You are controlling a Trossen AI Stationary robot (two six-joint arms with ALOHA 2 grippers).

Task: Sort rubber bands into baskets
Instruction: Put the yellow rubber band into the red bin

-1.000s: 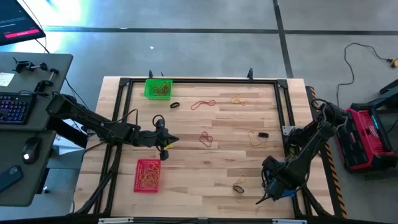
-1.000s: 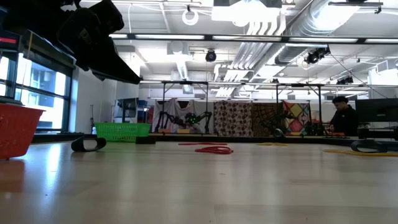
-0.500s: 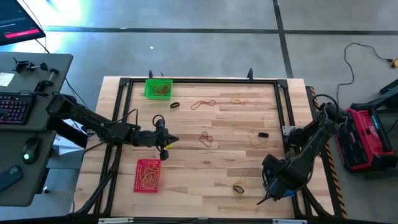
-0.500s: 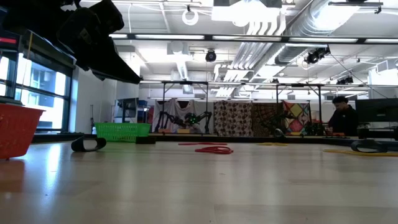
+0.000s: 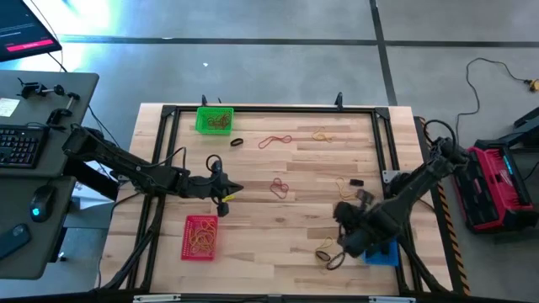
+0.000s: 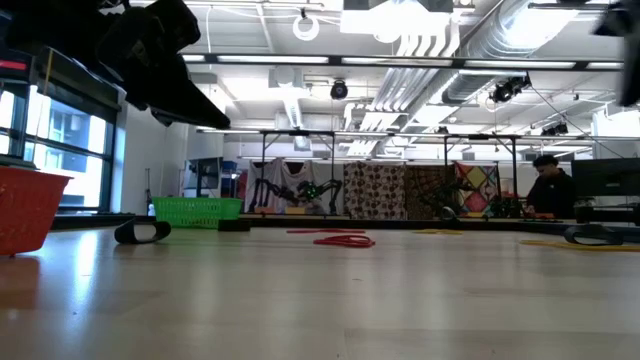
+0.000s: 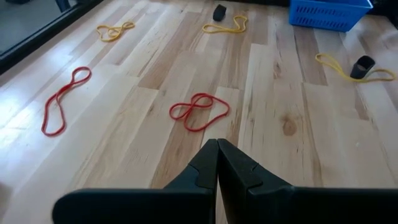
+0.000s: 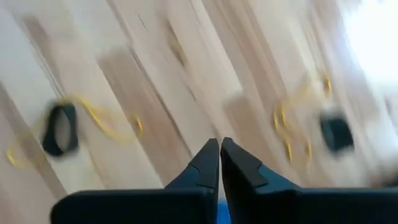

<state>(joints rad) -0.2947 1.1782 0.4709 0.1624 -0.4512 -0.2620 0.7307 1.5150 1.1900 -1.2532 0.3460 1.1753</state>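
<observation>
Rubber bands lie scattered on the wooden table: red ones [image 5: 280, 188] [image 5: 274, 140], yellow ones [image 5: 322, 134] [image 5: 344, 187], black ones [image 5: 237, 142] [image 5: 356, 182], and a yellow and black pair [image 5: 325, 250]. The green basket [image 5: 214, 119] stands at the far left, the red basket [image 5: 200, 237] at the near left, the blue basket [image 5: 381, 252] at the near right. My left gripper [image 5: 227, 195] is shut and empty above the table, between the red basket and the middle red band [image 7: 199, 112]. My right gripper [image 5: 342, 239] is shut and empty, just left of the blue basket, near the yellow and black pair [image 8: 60, 127].
A black metal frame [image 5: 269, 109] runs around the table's far and side edges. The red and green baskets hold several bands. A desk with a keyboard [image 5: 17, 143] stands left of the table. A person [image 6: 552, 185] sits far off in the room behind.
My right gripper has swung from above the blue basket toward the table's left, leaving the basket only partly covered, and now hangs near the yellow and black bands. Its wrist view is blurred by the motion. The bands and baskets have not moved.
</observation>
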